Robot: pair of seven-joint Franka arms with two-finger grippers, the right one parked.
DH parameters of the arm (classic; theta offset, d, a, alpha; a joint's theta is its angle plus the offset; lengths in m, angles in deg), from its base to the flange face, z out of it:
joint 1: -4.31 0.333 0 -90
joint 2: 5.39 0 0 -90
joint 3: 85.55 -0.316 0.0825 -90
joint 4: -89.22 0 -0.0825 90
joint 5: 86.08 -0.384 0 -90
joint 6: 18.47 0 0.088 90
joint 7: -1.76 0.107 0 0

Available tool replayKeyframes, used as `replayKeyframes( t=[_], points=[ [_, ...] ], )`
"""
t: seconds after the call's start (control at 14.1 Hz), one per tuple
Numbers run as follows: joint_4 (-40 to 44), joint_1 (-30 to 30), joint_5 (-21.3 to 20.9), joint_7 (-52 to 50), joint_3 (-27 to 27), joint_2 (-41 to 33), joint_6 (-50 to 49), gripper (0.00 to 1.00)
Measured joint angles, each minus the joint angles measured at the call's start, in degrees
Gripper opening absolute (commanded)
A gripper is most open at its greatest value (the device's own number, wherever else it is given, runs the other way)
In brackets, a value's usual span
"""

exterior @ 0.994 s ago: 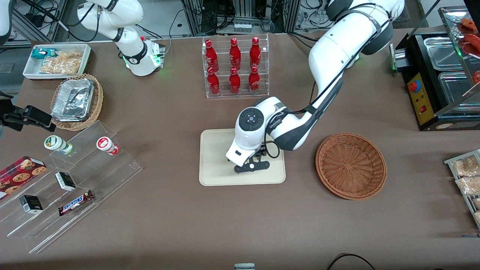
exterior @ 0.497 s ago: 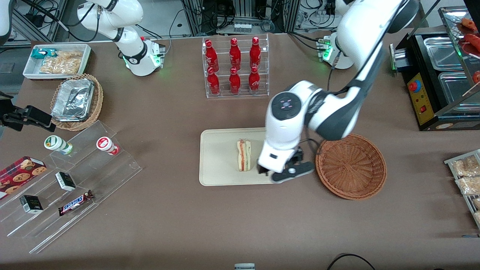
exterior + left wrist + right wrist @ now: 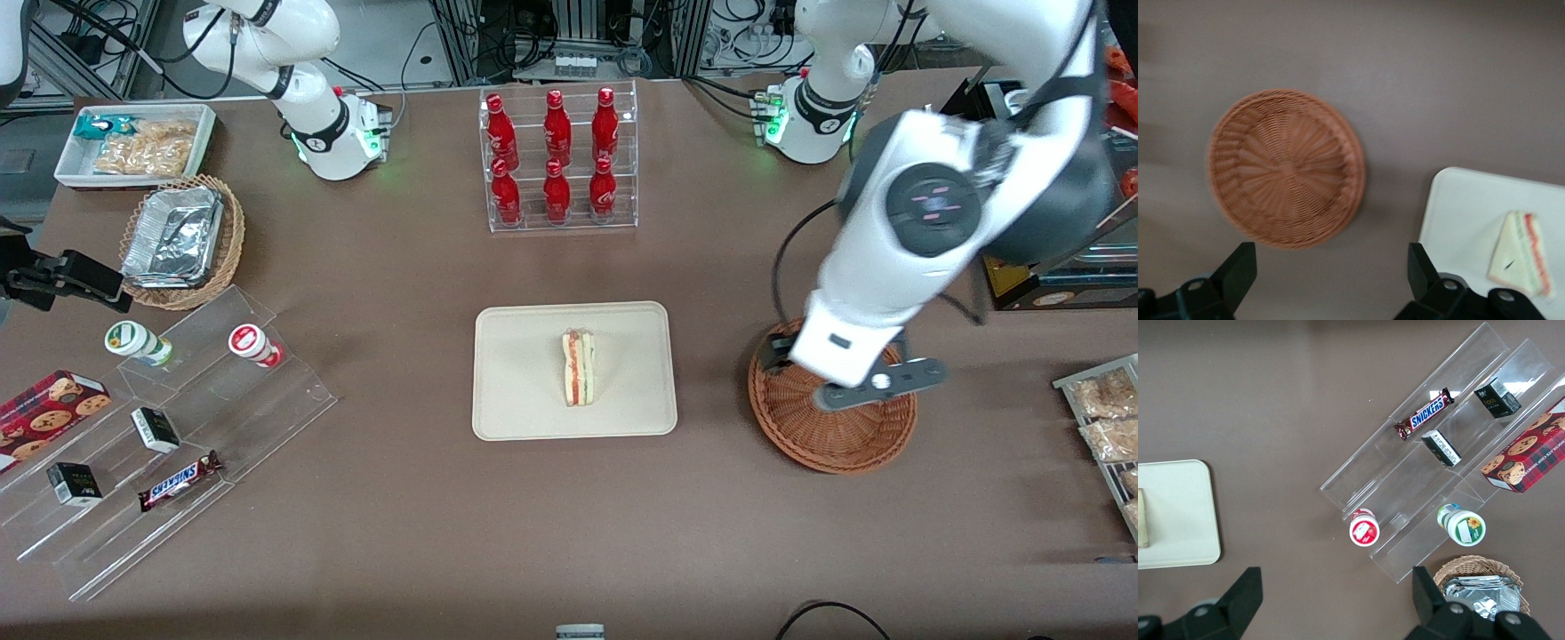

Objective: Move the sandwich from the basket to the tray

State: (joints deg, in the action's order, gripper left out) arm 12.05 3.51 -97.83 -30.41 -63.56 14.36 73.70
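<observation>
Now sandwich (image 3: pixel 579 368) on tray (image 3: pixel 511 418); hand (image 3: pixel 869 384) over basket (image 3: pixel 831 440), spread.

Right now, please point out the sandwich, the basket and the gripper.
sandwich (image 3: pixel 579 368), front view, its wrapped middle.
basket (image 3: pixel 1286 168), left wrist view, its woven floor.
gripper (image 3: pixel 876 383), front view, between its open fingers, above the basket.

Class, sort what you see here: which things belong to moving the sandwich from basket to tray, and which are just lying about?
Part of the job:
sandwich, lying on the tray
basket, nothing in it
gripper, open, above the basket

Lying about:
red bottles in a clear rack
Snickers bar
cookie box
foil containers
</observation>
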Motion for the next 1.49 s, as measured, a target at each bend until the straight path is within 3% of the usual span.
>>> replayKeyframes(
  t=[0.28,0.5,0.71,0.99,1.21,1.49],
  points=[
    [-0.03,8.96,1.77,17.37,-0.08,-6.86,-13.73,1.00],
    [-0.52,13.75,5.00,23.60,-0.17,-12.83,-21.97,1.00],
    [-3.28,14.36,5.12,24.73,-0.04,-17.45,-21.88,1.00],
    [-10.08,14.35,5.18,24.73,0.09,-19.76,-14.48,1.00],
    [-11.04,14.35,5.60,24.73,0.08,-18.91,-12.67,1.00],
    [-8.79,14.44,10.07,24.80,-0.13,-14.85,-7.17,1.00]
  ],
)
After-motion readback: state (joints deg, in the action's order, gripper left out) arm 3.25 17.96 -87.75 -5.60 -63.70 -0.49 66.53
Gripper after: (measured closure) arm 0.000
